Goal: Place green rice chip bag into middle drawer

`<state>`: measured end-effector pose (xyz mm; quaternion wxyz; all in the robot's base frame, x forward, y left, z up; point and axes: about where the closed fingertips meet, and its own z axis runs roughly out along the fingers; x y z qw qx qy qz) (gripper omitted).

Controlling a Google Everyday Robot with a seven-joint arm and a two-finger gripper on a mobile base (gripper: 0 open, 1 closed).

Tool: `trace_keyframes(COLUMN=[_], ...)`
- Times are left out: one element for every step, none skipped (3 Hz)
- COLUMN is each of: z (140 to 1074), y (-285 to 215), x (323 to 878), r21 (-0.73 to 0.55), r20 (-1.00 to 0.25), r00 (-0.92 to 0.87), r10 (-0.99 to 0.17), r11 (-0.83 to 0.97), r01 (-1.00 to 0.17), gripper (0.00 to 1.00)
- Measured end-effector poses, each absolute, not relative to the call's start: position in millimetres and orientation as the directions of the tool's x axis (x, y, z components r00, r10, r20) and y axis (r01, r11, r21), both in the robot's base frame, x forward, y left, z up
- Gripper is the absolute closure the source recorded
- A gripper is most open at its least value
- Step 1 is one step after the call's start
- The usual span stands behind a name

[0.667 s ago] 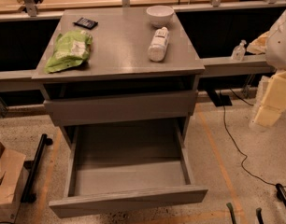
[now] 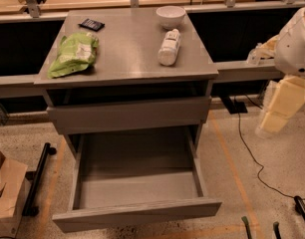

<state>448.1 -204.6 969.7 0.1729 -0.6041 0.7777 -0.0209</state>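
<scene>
A: L to R?
B: Box on floor. Bag, crinkly light green w/ whitish patch, lies on cabinet top, left side; dark flat item behind it. Drawer pulled out below. Bowl, bottle on its side.
A: Gripper?
B: Far right, well apart from bag; open. Only the arm's shifted slightly vs prev.

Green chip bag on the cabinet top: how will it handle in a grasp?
The green chip bag looks crumpled and puffy, so it will likely flex and sag, not stay stiff. Lying flat, it probably won't roll; likely light for its size. The gripper hangs right of the cabinet, apart from the bag.
</scene>
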Motion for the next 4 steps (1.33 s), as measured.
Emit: trace_keyframes(z=[955, 954, 937, 921], y=[-178, -176, -153, -100], x=[473, 475, 501, 545], r21=[-0.227, -0.227, -0.215, -0.218], r20=[-0.302, -0.307, -0.368, -0.440], r00=[-0.182, -0.182, -0.178, -0.093], r10=[-0.936, -0.934, -0.913, -0.893], r11=[0.256, 0.257, 0.269, 0.206], r01=[-0.939, -0.939, -0.939, -0.954], gripper=[0.00, 0.00, 0.00, 0.00])
